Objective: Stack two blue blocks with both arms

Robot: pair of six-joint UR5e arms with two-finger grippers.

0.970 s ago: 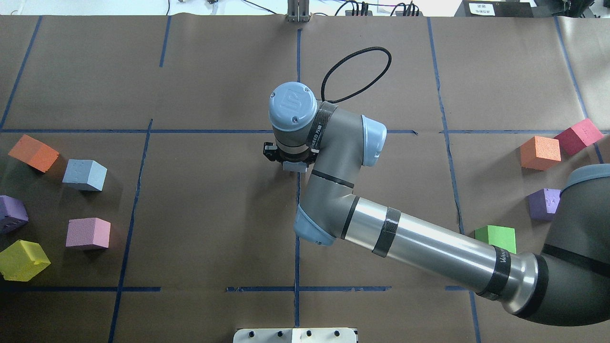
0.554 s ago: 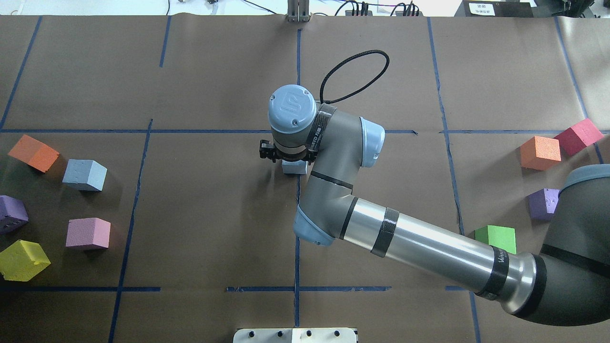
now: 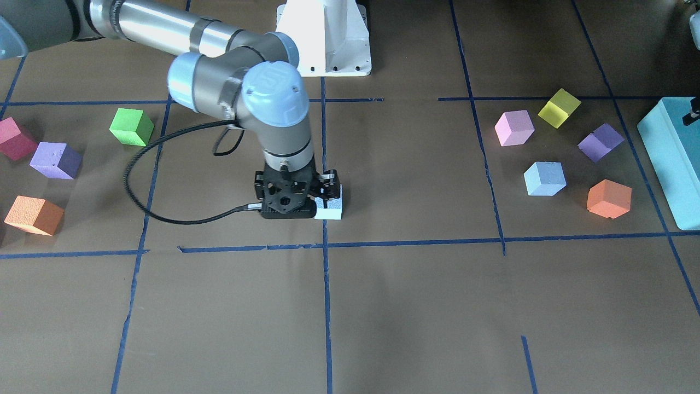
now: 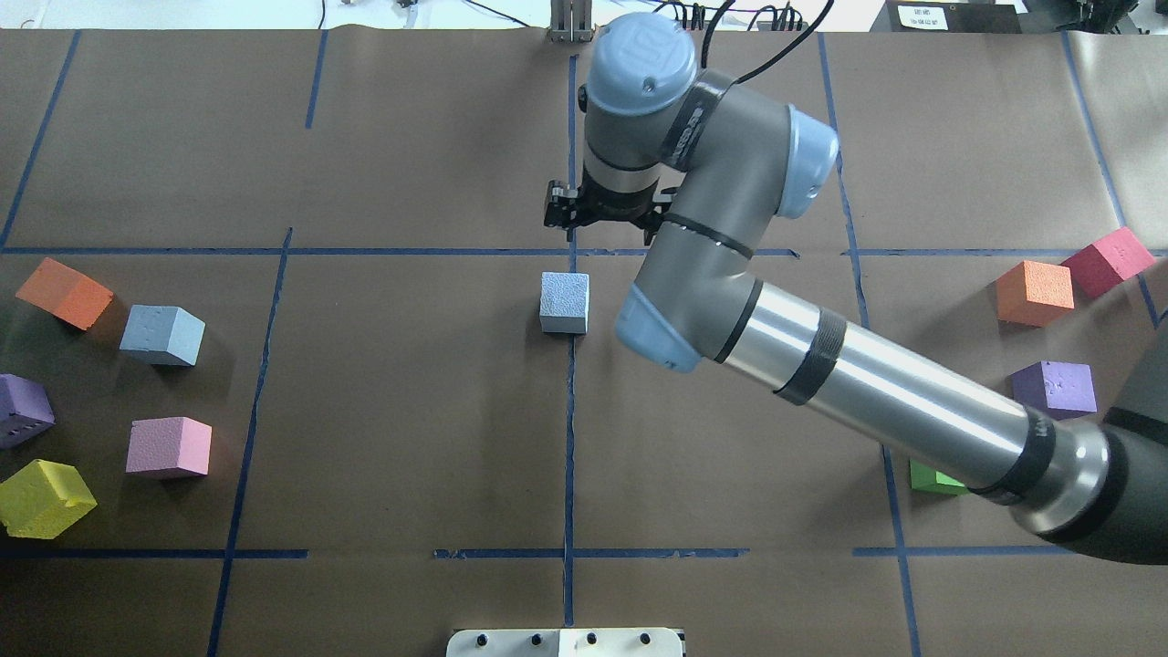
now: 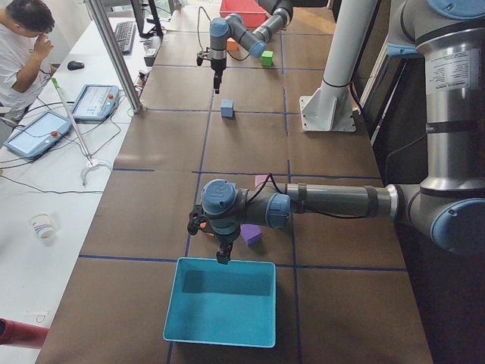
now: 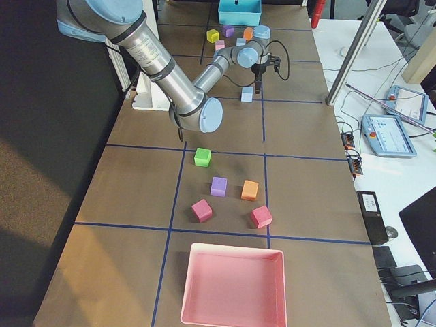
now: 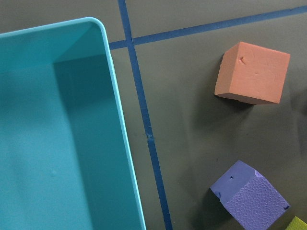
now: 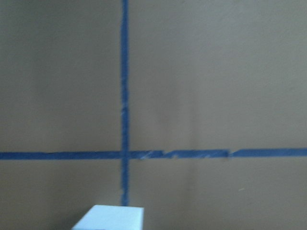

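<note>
Left gripper (image 5: 223, 259): left-side view, lower centre, over box (image 5: 220, 311) rim; jaws wide.
Left block (image 4: 161, 335): overhead's left edge, turned slightly; cube, no long axis.
Centre block (image 4: 564, 302): mid-frame, square to tape (image 4: 569, 429).
Right gripper (image 4: 602, 216): upper centre, apart from it, jaws wide, empty.

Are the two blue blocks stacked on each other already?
No, one blue block sits mid-table; the other blue block lies apart, near an orange block.

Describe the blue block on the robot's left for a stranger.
Start at the teal box at the table's left end. Among the cubes beside it, the blue block sits between an orange cube and a pink cube, the only light-blue one there.
</note>
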